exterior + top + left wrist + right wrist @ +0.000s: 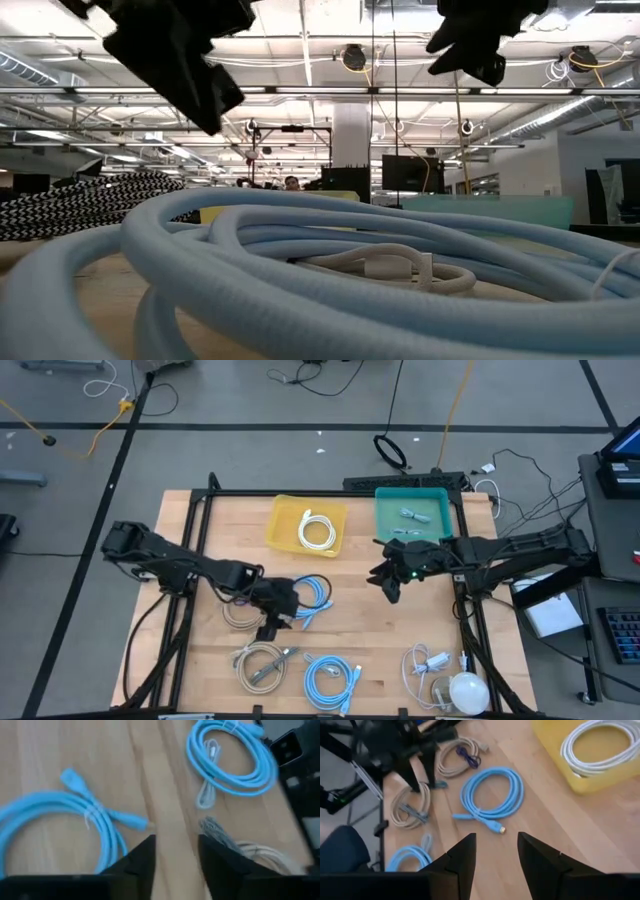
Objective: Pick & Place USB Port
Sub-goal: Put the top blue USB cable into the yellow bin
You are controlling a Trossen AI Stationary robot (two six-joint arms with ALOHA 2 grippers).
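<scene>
On the wooden table (pixel 350 610), the left gripper (pixel 272 622) hovers at seven o'clock, jaws spread, empty. A blue USB cable (pixel 314 594) lies just beside it. At three o'clock, the right gripper (pixel 388 582) hovers, jaws spread, empty.

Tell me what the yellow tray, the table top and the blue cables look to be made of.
Yellow tray: likely moulded plastic, uniform colour, smooth walls.
Table top: wood, pale with visible grain strips, matte.
Blue cables: probably rubbery plastic jacket, smooth with a slight sheen, coiled softly.
</scene>
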